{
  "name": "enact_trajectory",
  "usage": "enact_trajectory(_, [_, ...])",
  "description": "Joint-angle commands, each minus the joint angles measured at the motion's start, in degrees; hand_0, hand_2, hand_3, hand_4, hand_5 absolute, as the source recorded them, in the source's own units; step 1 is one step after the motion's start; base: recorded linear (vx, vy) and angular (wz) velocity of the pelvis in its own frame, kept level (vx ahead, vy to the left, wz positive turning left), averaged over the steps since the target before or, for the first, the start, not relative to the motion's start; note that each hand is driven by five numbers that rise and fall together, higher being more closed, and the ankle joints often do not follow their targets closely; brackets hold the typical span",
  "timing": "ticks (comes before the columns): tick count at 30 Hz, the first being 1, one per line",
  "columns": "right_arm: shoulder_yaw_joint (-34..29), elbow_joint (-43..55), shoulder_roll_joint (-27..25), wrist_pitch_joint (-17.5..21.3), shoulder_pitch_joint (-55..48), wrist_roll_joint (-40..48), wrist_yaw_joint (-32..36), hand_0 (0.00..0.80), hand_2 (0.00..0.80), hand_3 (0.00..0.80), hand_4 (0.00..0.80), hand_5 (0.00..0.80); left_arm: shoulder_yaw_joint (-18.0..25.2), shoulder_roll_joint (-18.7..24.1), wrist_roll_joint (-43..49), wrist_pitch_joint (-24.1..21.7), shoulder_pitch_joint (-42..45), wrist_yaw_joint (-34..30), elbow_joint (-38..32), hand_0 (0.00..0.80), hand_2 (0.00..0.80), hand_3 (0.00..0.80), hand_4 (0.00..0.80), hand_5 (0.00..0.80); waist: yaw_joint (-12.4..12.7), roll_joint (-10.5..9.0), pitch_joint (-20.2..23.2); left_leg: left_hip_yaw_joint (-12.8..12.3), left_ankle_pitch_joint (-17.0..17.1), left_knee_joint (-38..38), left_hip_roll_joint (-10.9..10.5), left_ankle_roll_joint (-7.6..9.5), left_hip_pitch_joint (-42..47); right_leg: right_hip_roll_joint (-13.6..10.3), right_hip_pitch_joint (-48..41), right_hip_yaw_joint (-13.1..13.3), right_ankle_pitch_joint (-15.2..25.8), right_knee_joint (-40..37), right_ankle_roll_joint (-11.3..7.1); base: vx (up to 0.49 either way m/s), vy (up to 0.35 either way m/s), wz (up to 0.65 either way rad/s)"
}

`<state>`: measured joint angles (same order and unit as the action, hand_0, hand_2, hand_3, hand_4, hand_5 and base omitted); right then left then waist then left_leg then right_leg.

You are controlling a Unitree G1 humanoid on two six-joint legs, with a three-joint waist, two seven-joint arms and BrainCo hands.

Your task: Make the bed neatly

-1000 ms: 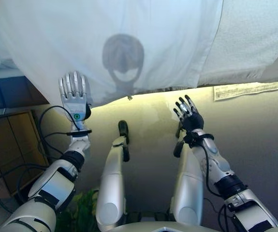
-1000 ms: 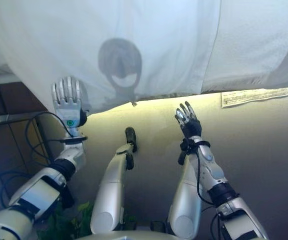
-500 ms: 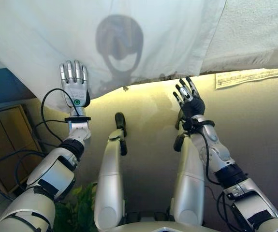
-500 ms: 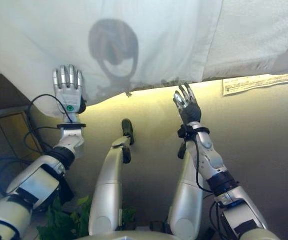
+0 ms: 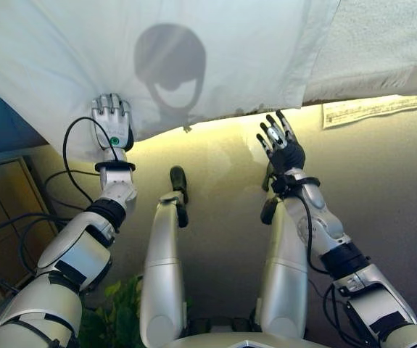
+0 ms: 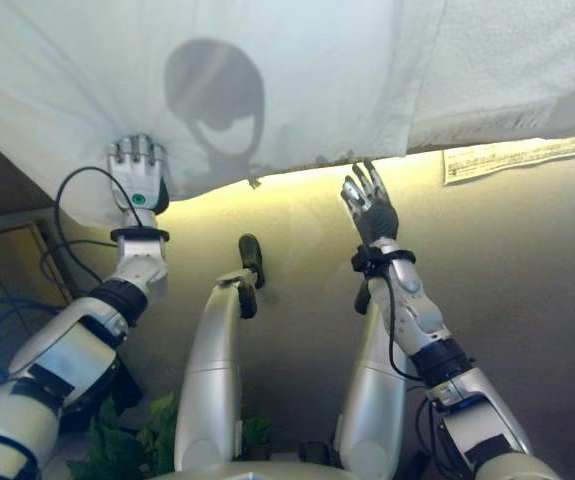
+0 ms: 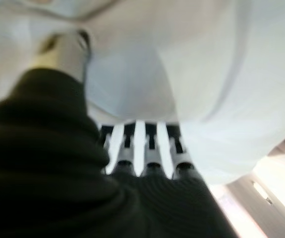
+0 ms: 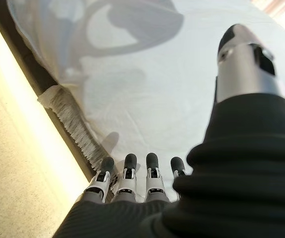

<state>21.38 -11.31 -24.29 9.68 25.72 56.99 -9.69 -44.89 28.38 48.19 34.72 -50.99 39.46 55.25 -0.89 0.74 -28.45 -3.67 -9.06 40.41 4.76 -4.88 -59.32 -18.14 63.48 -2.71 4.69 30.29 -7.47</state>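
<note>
A white sheet point(image 5: 215, 58) hangs over the near edge of the bed, and its lower hem runs across both eye views. My left hand point(image 5: 112, 119) is up against the sheet's hanging left corner with its fingers curled into the cloth. In the left wrist view the fingertips show against the sheet point(image 7: 206, 84), with the thumb point(image 7: 65, 47) at the upper left. My right hand point(image 5: 282, 148) is open with fingers spread, just below the hem and apart from it. A fringed edge point(image 8: 68, 116) shows past its fingers point(image 8: 127, 173).
A textured white cover point(image 5: 382, 43) lies on the bed at the right. A printed paper strip point(image 5: 378, 109) lies on the beige floor below it. A wooden cabinet point(image 5: 5, 210) stands at the left, and a green plant point(image 5: 117, 319) is near my left side.
My left hand's straight fingers have curled into the sheet's corner. My right hand has come down a little. The camera has shifted.
</note>
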Motion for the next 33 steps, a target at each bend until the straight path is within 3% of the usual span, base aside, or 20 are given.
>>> enact_trajectory(1, [-0.7, 7.4, -1.7, 1.4, -2.1, 0.6, 1.1, 0.0, 0.0, 0.0, 0.0, 0.0, 3.4, 2.8, -1.8, 2.1, 2.9, -2.7, 3.9, 0.8, 0.8, 0.8, 0.8, 0.8, 0.6, 0.01, -1.3, 4.5, 10.3, -5.7, -1.0, -1.82, -3.7, -1.5, 0.4, 1.9, 7.9, -1.1, -7.12, -0.011, -0.015, -0.04])
enact_trajectory(6, [-0.5, 7.0, -1.6, 2.0, -1.5, 0.7, 1.5, 0.0, 0.0, 0.0, 0.0, 0.0, 3.3, 3.5, -2.2, 1.8, 1.7, -2.9, 4.5, 0.8, 0.8, 0.8, 0.8, 0.8, 0.3, -0.26, -1.3, 4.5, 12.5, -6.6, -1.3, -1.58, -4.9, -1.7, 1.4, 1.5, 9.9, -2.3, -6.78, -0.062, -0.005, -0.02])
enact_trajectory(18, [-0.5, 5.8, -1.4, 3.6, -2.6, 1.4, 4.0, 0.0, 0.0, 0.0, 0.0, 0.0, 3.5, 4.4, -5.4, -1.3, 1.9, -1.5, 6.6, 0.8, 0.8, 0.8, 0.8, 0.8, 0.0, -0.47, -1.3, 4.6, 12.5, -9.9, -1.0, -1.5, 0.1, -1.7, -2.4, 1.0, 9.2, -4.4, -6.71, 0.0, 0.0, 0.0])
enact_trajectory(22, [-0.9, 5.1, -0.4, 5.2, -6.2, 1.5, 7.9, 0.0, 0.0, 0.0, 0.0, 0.0, 7.0, 5.4, -6.6, -6.5, 7.1, -1.5, 8.0, 0.8, 0.8, 0.8, 0.8, 0.8, 1.0, -0.55, -1.3, 4.6, 11.6, -12.3, -1.5, -1.26, 7.5, -2.9, -9.4, -0.3, 9.3, -6.6, -6.63, 0.055, -0.039, 0.02])
enact_trajectory(33, [-5.3, 3.3, -0.3, 5.9, -12.7, 1.4, 13.0, 0.0, 0.0, 0.0, 0.0, 0.0, 17.2, 9.8, -0.1, -12.1, 20.9, -6.4, 8.8, 0.8, 0.8, 0.8, 0.8, 0.8, 3.4, 1.13, -1.3, 4.1, 10.1, -14.1, -2.2, -0.21, 17.1, -5.9, -17.5, -3.1, 8.3, -6.0, -6.32, 0.031, -0.02, 0.07])
